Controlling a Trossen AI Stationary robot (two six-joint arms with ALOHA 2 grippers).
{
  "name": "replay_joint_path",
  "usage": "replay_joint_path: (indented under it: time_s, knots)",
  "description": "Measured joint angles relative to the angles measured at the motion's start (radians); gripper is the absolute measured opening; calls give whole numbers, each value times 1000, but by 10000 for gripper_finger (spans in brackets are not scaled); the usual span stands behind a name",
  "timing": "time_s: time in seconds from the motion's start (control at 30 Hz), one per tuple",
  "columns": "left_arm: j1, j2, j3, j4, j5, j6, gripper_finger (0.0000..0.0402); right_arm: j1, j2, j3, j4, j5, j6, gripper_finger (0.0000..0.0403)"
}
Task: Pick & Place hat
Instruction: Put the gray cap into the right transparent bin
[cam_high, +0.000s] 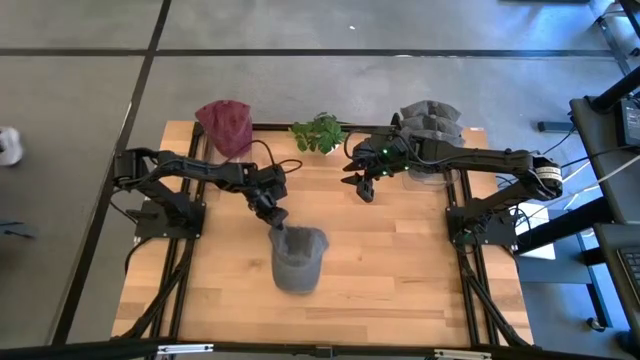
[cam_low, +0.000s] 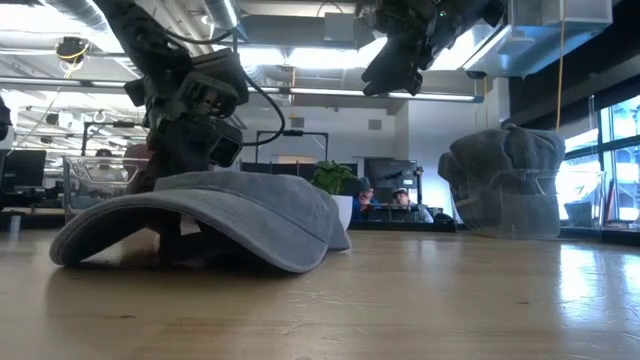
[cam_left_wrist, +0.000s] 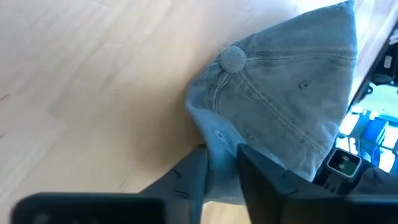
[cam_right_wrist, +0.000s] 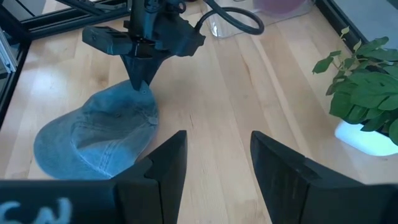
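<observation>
A grey-blue cap (cam_high: 298, 258) lies on the wooden table, crown toward the far edge and brim toward the near edge; it also shows in the low view (cam_low: 200, 215) and the right wrist view (cam_right_wrist: 93, 134). My left gripper (cam_high: 277, 220) stands at the cap's far rim, shut on its cloth (cam_left_wrist: 221, 177). My right gripper (cam_high: 362, 186) hangs open in the air right of and beyond the cap, high in the low view (cam_low: 400, 55), its fingers apart (cam_right_wrist: 214, 165) and touching nothing. My left gripper pinches the cap by the crown's far rim (cam_left_wrist: 217, 146), below the top button (cam_left_wrist: 234, 58), with a bunched bit of cloth between its two fingers (cam_left_wrist: 196, 177). It comes from above, pointing down (cam_right_wrist: 142, 81). The cap lies on the table.
A dark red hat (cam_high: 228, 125) sits on a stand at the far left of the table. Grey hats (cam_high: 430, 120) are stacked on a clear holder at the far right (cam_low: 505, 180). A small green plant (cam_high: 318, 132) stands between them. Bare wood (cam_high: 400, 280) lies right of the cap.
</observation>
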Motion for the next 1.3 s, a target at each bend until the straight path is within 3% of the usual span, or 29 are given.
replay_joint_path:
  time_s: [0.23, 0.6, 1.0, 1.3]
  knots:
    - [0, 0, 0, 0, 35, 33, 8, 0, 0, 0, 1, 0, 0, 177]
    - [-9, -18, 131, 1, 91, 67, 3, 0, 0, 0, 11, -91, 39, 177]
    - [-43, -27, 367, 8, 20, 147, 3, 5, 0, 0, -2, -181, 352, 177]
    - [-83, -27, 394, 5, -33, 195, 3, 67, 64, 1, -11, -167, 166, 177]
